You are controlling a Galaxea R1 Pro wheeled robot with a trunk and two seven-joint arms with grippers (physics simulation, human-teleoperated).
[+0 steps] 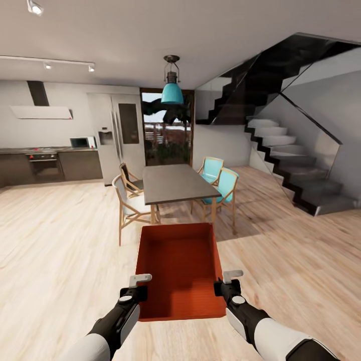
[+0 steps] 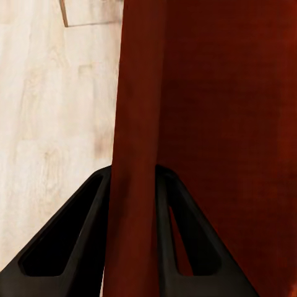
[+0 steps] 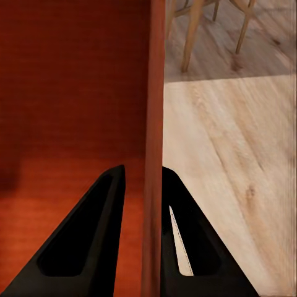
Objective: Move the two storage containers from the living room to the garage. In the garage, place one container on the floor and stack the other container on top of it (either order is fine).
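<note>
Materials on view
Storage container (image 1: 180, 271): matt orange-red, finely textured. Floor (image 1: 60, 240): light wood planks. Tabletop (image 1: 175, 183): matt grey.

Light wood plank floor (image 1: 60, 240) bears dining table (image 1: 175, 183), chairs (image 1: 128, 203).

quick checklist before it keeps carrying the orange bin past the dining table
1. Left gripper clamped on the left wall of the storage container: ok, one finger each side.
2. Right gripper clamped on the right wall: ok.
3. Container level and clear of the wood floor: ok, held up between both arms.
4. Container empty: ok.
5. Path straight ahead: not ok, dining table and chairs stand in front.
6. Second container's whereabouts: cannot tell.
</note>
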